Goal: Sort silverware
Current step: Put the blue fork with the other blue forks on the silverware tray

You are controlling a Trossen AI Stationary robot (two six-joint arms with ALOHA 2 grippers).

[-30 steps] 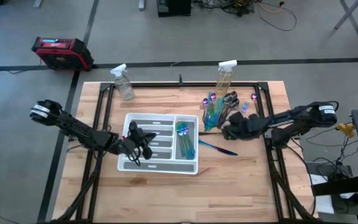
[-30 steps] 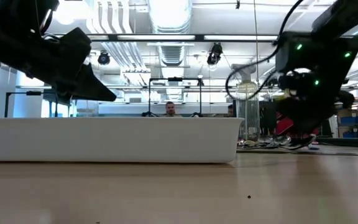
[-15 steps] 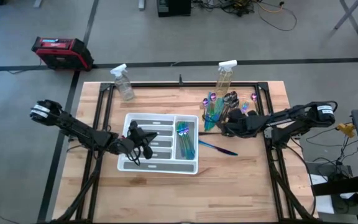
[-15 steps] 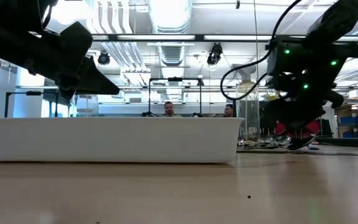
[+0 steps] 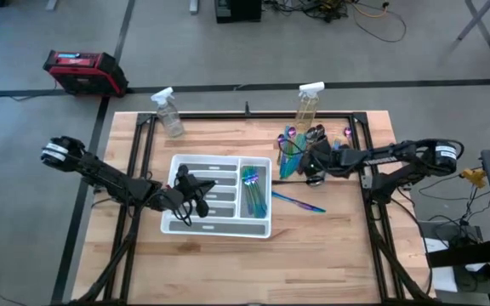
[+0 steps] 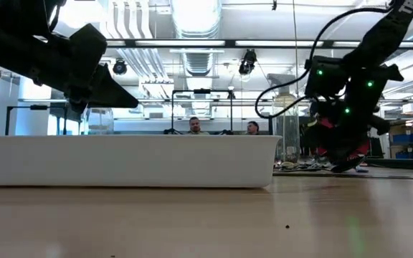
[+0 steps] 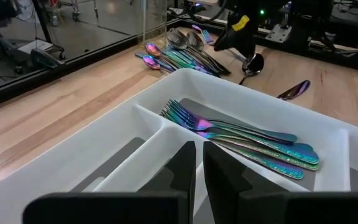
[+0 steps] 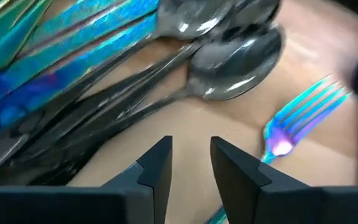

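The silverware (image 5: 300, 149) is piled loose on the table (image 5: 330, 255), toward the far right side, just beside a spray bottle (image 5: 306, 104); a second bottle (image 5: 169, 113) stands well apart at the far left. Sorted forks (image 7: 247, 140) are already laid in one slot of the white tray (image 5: 170, 223), and one stray piece (image 5: 298, 202) is left on the wood between tray and pile.

The pieces are judged light, stiff, thin and slick; they are overlapped in the pile, so neighbours are likely to be dragged along. A hold across a narrow handle is judged best, on a piece at the pile's edge such as the lone fork (image 8: 303, 115), not on a bowl or tines.

The right gripper (image 8: 188, 165) is held low over the dark spoons (image 8: 235, 59), fingers parted a little, nothing gripped. The left gripper (image 7: 197, 171) is parked over the tray, fingers nearly closed with a thin gap, nothing held.

Against the picture a second ago, the right gripper is found moved from the near edge of the pile to over its middle, farther from the stray piece. The left arm, tray and bottles are unchanged.
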